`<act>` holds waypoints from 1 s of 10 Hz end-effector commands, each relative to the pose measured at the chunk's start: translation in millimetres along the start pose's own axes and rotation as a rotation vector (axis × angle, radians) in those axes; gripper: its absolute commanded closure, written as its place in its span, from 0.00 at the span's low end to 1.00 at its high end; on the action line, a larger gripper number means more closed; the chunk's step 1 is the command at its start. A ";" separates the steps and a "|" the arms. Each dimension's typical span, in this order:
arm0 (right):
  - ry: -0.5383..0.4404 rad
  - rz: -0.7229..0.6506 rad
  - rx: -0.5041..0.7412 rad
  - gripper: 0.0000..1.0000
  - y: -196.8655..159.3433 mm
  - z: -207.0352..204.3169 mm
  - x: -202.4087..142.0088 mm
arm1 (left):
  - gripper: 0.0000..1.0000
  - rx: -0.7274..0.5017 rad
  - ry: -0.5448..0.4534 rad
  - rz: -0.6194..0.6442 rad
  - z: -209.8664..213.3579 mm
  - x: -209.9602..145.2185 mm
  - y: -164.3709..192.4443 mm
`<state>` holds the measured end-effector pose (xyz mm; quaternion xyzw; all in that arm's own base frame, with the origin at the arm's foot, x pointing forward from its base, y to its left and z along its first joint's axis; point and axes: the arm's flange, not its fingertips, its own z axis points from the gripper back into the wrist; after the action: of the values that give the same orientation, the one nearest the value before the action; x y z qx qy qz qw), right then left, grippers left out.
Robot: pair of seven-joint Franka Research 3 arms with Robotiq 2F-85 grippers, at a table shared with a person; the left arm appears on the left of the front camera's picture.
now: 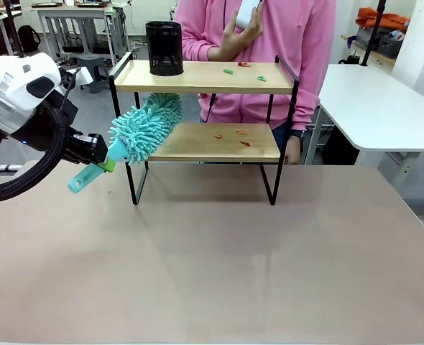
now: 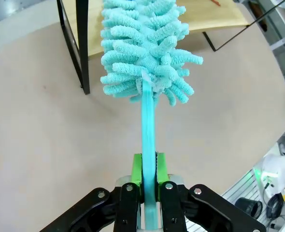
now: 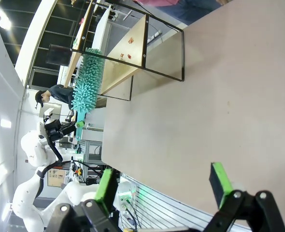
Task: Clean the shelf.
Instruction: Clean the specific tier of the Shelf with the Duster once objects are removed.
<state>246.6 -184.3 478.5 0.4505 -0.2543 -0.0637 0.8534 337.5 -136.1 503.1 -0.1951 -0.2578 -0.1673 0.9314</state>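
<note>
Teal microfibre fronds of the duster (image 1: 147, 126) (image 2: 147, 48) (image 3: 87, 79) reached between the two boards at the left end of the shelf (image 1: 197, 80) (image 2: 215, 19) (image 3: 128, 58), its handle clamped tight between the green pads of the left gripper (image 1: 108, 165) (image 2: 149, 170). The shelf stood at the middle of the table's (image 1: 212, 259) far edge, a black mesh cup (image 1: 164, 48) at the left end of its top board and small red and green scraps (image 1: 244, 68) on the wood. The right gripper (image 3: 162, 181) had its fingers spread wide with nothing between them.

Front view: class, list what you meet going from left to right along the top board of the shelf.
On the shelf: black mesh cup → green scrap → red scrap → second green scrap.
</note>
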 end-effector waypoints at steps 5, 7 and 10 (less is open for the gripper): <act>-0.015 0.024 0.018 0.00 1.8 -0.2 3.4 | 0.88 0.148 -0.067 0.016 -40.8 17.3 -35.3; -0.015 0.024 0.018 0.00 1.8 -0.2 3.4 | 0.88 0.203 -0.058 0.063 -54.3 23.4 -40.1; -0.015 0.024 0.018 0.00 1.8 -0.2 3.4 | 0.88 0.219 -0.036 0.038 -65.3 32.0 -49.2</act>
<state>246.6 -184.3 478.4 0.4501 -0.2540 -0.0638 0.8537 367.2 -206.4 473.5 -0.0963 -0.2881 -0.1164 0.9456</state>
